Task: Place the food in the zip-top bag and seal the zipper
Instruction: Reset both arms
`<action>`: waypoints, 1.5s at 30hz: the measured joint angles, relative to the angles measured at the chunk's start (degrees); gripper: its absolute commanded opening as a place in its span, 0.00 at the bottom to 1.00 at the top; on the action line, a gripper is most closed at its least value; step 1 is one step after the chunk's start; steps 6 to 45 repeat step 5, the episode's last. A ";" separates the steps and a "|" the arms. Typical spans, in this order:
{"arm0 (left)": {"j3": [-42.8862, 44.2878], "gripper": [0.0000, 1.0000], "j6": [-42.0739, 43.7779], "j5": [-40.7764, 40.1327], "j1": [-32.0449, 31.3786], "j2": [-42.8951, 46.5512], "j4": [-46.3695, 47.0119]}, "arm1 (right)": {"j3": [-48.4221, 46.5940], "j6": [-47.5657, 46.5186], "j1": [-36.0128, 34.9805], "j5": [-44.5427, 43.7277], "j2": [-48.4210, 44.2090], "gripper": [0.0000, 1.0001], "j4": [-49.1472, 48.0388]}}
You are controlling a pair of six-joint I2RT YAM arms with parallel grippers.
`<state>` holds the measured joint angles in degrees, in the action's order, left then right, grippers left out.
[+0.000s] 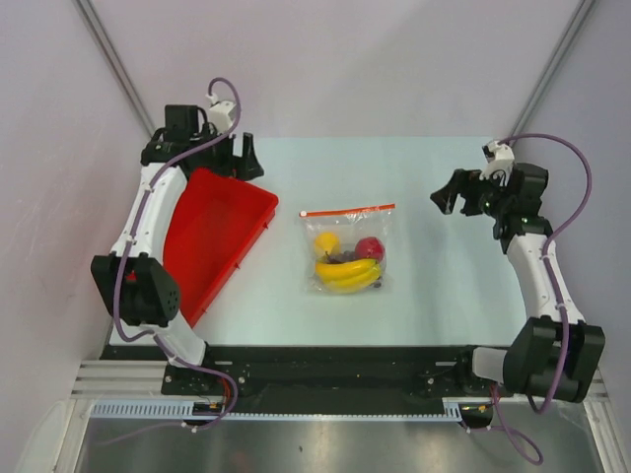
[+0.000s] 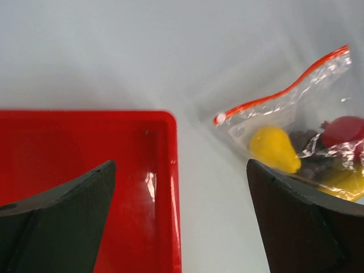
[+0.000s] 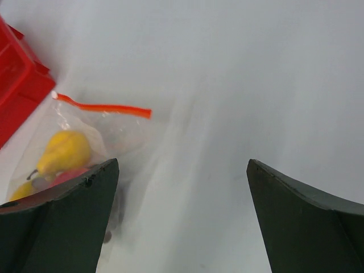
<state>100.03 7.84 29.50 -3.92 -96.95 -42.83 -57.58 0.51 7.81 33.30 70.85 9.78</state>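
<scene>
The clear zip-top bag [image 1: 347, 251] lies flat mid-table with the food inside: a yellow fruit [image 1: 326, 242], a red fruit [image 1: 370, 247], a banana bunch [image 1: 347, 274] and dark grapes [image 1: 345, 259]. Its red-orange zipper [image 1: 347, 210] runs along the far edge as one thin line. My left gripper [image 1: 245, 156] is open with nothing in it, over the far corner of the red tray, left of the bag. My right gripper [image 1: 455, 192] is open with nothing between its fingers, off to the bag's right. The left wrist view shows the bag [image 2: 307, 108] and zipper [image 2: 284, 91] ahead.
A red tray [image 1: 212, 236] lies slanted left of the bag, and nothing shows inside it. Its corner [image 3: 17, 85] shows in the right wrist view beyond the zipper [image 3: 105, 107]. The pale table [image 1: 444, 276] ends at a black rail along the near side.
</scene>
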 measured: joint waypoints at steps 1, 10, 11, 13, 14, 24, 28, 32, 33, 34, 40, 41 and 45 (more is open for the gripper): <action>-2.10 1.00 -0.44 -0.26 1.16 0.63 -0.22 | 0.00 0.07 1.11 0.11 0.96 1.00 1.49; -8.83 0.99 -1.53 -1.62 5.11 2.25 -1.07 | 0.02 0.09 3.48 0.24 3.78 1.00 5.88; -8.83 0.99 -1.53 -1.62 5.11 2.25 -1.07 | 0.02 0.09 3.48 0.24 3.78 1.00 5.88; -8.83 0.99 -1.53 -1.62 5.11 2.25 -1.07 | 0.02 0.09 3.48 0.24 3.78 1.00 5.88; -8.83 0.99 -1.53 -1.62 5.11 2.25 -1.07 | 0.02 0.09 3.48 0.24 3.78 1.00 5.88; -8.83 0.99 -1.53 -1.62 5.11 2.25 -1.07 | 0.02 0.09 3.48 0.24 3.78 1.00 5.88; -8.83 0.99 -1.53 -1.62 5.11 2.25 -1.07 | 0.02 0.09 3.48 0.24 3.78 1.00 5.88; -8.83 0.99 -1.53 -1.62 5.11 2.25 -1.07 | 0.02 0.09 3.48 0.24 3.78 1.00 5.88; -8.83 0.99 -1.53 -1.62 5.11 2.25 -1.07 | 0.02 0.09 3.48 0.24 3.78 1.00 5.88; -8.83 0.99 -1.53 -1.62 5.11 2.25 -1.07 | 0.02 0.09 3.48 0.24 3.78 1.00 5.88; -8.83 0.99 -1.53 -1.62 5.11 2.25 -1.07 | 0.02 0.09 3.48 0.24 3.78 1.00 5.88; -8.83 0.99 -1.53 -1.62 5.11 2.25 -1.07 | 0.02 0.09 3.48 0.24 3.78 1.00 5.88; -8.83 0.99 -1.53 -1.62 5.11 2.25 -1.07 | 0.02 0.09 3.48 0.24 3.78 1.00 5.88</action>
